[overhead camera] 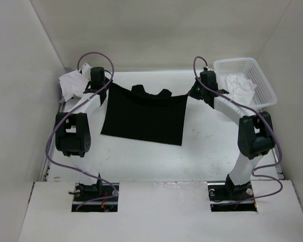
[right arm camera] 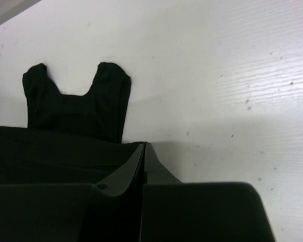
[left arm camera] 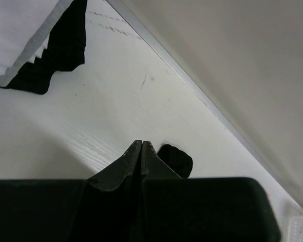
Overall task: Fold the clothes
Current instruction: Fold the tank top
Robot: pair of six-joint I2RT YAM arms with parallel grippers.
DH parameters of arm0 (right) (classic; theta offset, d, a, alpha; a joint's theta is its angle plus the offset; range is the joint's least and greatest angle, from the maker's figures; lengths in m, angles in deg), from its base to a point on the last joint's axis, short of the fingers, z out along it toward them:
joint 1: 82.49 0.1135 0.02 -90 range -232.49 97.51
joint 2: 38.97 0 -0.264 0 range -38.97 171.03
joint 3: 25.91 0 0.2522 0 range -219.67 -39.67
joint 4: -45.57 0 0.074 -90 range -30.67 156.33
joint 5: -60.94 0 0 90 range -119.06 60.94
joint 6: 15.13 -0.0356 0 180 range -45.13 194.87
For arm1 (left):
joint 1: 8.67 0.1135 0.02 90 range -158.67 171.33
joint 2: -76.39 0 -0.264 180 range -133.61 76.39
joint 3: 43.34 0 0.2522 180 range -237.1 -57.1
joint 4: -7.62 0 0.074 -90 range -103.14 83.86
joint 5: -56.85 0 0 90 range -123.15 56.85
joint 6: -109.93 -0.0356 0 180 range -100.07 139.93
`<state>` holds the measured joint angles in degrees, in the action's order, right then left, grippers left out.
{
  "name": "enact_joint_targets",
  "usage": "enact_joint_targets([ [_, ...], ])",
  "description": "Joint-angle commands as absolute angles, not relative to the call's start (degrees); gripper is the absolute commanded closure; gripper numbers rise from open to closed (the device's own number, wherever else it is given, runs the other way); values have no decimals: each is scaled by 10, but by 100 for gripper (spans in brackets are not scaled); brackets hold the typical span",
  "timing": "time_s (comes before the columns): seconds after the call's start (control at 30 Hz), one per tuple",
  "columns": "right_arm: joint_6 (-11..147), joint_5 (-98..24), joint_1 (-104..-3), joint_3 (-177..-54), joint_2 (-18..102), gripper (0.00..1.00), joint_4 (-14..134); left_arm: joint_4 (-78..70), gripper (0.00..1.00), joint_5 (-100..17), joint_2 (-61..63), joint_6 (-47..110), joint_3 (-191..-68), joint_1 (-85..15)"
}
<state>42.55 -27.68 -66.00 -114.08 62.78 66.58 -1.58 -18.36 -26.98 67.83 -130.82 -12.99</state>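
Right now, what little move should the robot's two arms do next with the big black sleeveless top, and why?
Probably lower both pinched corners gently at the far side and let go, folding the black sleeveless fabric top in half. The left jaws and right jaws look shut on its far corners, the edge is stretched between them, and the rest lies flat on the white table.
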Motion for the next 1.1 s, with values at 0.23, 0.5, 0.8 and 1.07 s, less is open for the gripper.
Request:
enact_joint_targets([
  [0.23, 412, -328, -723, -1311, 793, 100, 643, -8, 98, -237, -433, 700, -1468, -87],
  [0.5, 382, -295, -723, -1370, 852, 86, 647, -20, 67, -230, -508, 670, -1554, -88],
  [0.8, 396, -189, -712, -1198, 683, 43, 622, 49, 57, -171, -260, 648, -1266, -146],
  [1.07, 319, -176, -567, -815, 453, 100, 477, 47, 59, -129, 3, 729, -922, -174],
])
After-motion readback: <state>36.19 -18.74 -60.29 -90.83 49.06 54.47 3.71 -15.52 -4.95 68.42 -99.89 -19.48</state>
